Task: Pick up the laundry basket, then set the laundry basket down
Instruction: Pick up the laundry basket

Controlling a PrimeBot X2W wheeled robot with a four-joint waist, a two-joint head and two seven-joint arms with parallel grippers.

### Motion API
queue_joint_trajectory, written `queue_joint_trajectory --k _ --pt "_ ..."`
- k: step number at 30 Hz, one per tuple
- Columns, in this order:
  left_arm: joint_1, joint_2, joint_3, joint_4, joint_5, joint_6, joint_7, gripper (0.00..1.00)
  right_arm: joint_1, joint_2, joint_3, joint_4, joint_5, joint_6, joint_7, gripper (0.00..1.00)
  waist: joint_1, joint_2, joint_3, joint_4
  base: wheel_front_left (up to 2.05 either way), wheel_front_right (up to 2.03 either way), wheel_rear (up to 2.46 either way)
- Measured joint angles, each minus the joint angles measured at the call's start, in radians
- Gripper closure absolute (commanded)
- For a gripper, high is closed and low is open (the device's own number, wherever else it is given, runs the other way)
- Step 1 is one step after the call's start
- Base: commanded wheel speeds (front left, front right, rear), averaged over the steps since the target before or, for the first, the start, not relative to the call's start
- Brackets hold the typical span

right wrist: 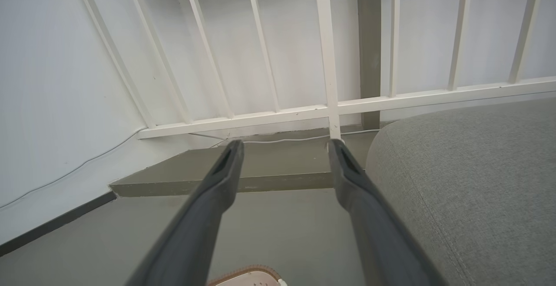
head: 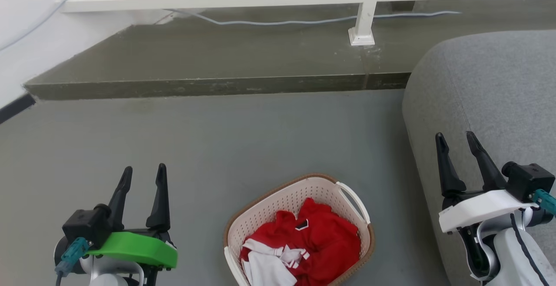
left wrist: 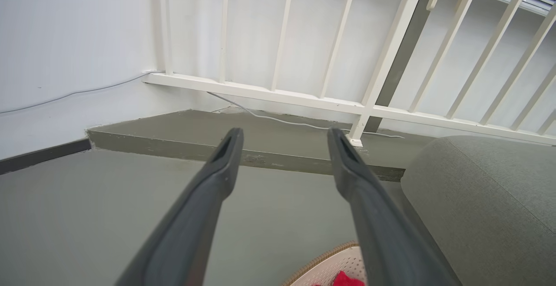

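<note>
On the grey floor (head: pixel 243 147), at six o'clock in my head view: a cream-white perforated plastic laundry basket (head: pixel 278 203) with a brown woven-look rim, full of red and white clothes (head: pixel 321 238), not yet lifted.
Both grippers are spread and empty, the left gripper (head: pixel 144 167) at eight o'clock, the right gripper (head: pixel 455 135) at four o'clock before a grey fabric sofa (head: pixel 491 86). The basket lies between them, apart from both. I'd lower each arm inward to a white side loop handle (head: pixel 355 200), close evenly, and lift level.
</note>
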Motion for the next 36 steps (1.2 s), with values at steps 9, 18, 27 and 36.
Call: queue_joint_trajectory --k 9,18,27,36 --pt "-0.004 0.0 -0.025 0.006 -0.044 0.009 -0.003 0.0 -0.019 -0.001 -0.002 -0.011 -0.007 0.002 0.0 0.0 0.0 0.0 0.069 -0.013 0.0 0.0 0.0" --pt "-0.063 0.0 -0.058 0.068 -0.089 0.009 -0.003 0.0 -0.065 -0.002 -0.001 -0.021 -0.007 0.01 -0.001 0.0 0.0 0.0 0.168 -0.029 0.0 0.0 0.0" --pt "-0.119 -0.002 -0.092 0.243 -0.273 0.009 -0.003 0.0 -0.131 -0.002 0.007 -0.048 -0.007 0.011 -0.001 0.0 0.0 -0.0001 0.284 -0.046 0.0 0.0 0.0" --pt "-0.24 -0.004 -0.139 0.429 -0.364 0.012 0.065 0.0 -0.212 0.001 0.023 -0.06 0.002 0.019 -0.001 0.0 0.0001 0.0 0.403 -0.066 0.0 0.0 0.0"
